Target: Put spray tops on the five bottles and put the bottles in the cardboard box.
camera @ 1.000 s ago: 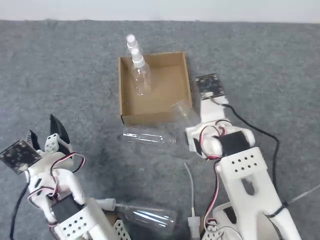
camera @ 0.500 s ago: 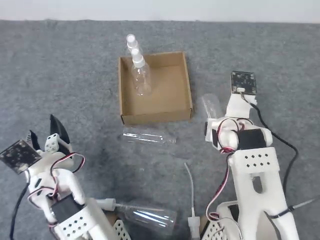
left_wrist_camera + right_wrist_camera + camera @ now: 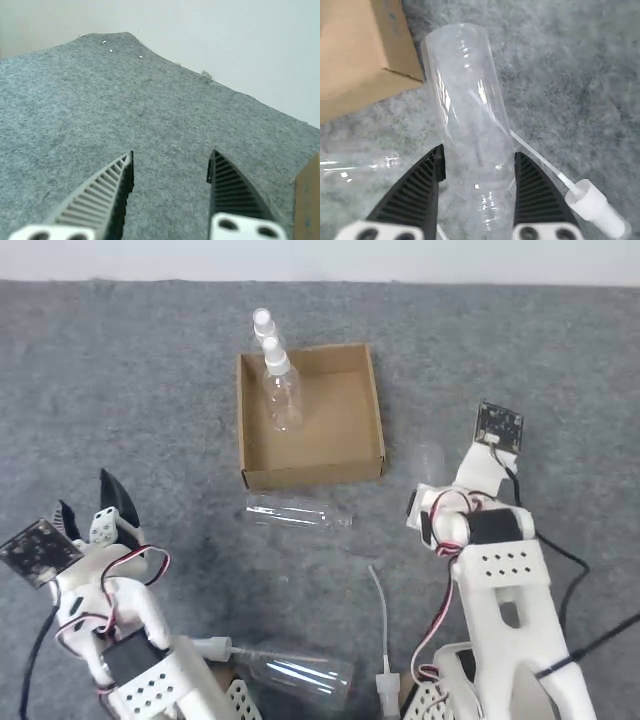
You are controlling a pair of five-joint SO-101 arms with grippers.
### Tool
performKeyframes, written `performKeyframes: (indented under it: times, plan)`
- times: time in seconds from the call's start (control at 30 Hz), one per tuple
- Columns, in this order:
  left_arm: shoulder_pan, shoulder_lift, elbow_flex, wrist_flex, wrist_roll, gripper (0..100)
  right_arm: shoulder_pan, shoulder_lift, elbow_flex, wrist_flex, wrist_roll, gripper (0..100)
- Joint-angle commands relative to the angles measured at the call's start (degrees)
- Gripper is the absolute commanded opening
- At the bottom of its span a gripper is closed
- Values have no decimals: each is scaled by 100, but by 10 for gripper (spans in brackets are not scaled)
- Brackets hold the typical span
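**High view.** The cardboard box (image 3: 335,435) holds one capped bottle (image 3: 283,398). A second spray top (image 3: 262,320) shows at the far rim, and whether its bottle lies inside the box cannot be told. An uncapped bottle (image 3: 298,512) lies just in front of the box. A near bottle (image 3: 295,672) lies by the left arm's base, with a loose spray top (image 3: 386,680) beside it. The held bottle (image 3: 428,460) sits off the box's right front corner.

**Left wrist view.** The left gripper (image 3: 170,160) is released, with its jaws spread over bare grey felt (image 3: 125,100).

**Right wrist view.** The right gripper (image 3: 479,151) grasps the held bottle (image 3: 467,115), one jaw against each side. This bottle has no top. The loose spray top (image 3: 592,200) lies nearby on the felt.

**Progress (judged).** Two bottles appear topped and at least one is boxed. Three bottles still need tops and boxing.
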Motion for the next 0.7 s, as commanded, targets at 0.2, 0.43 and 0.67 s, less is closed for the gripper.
performKeyframes:
  times: [0.2, 0.43, 0.67]
  plan:
    - [18, -123, -180, -185, 18, 228, 84, -286, 651, -1165, -88, 10]
    - [114, -123, -180, -185, 18, 228, 48, -277, 695, -1191, -712, 6]
    - [202, -123, -171, -176, 9, 228, -127, -224, 659, -1209, -1292, 9]
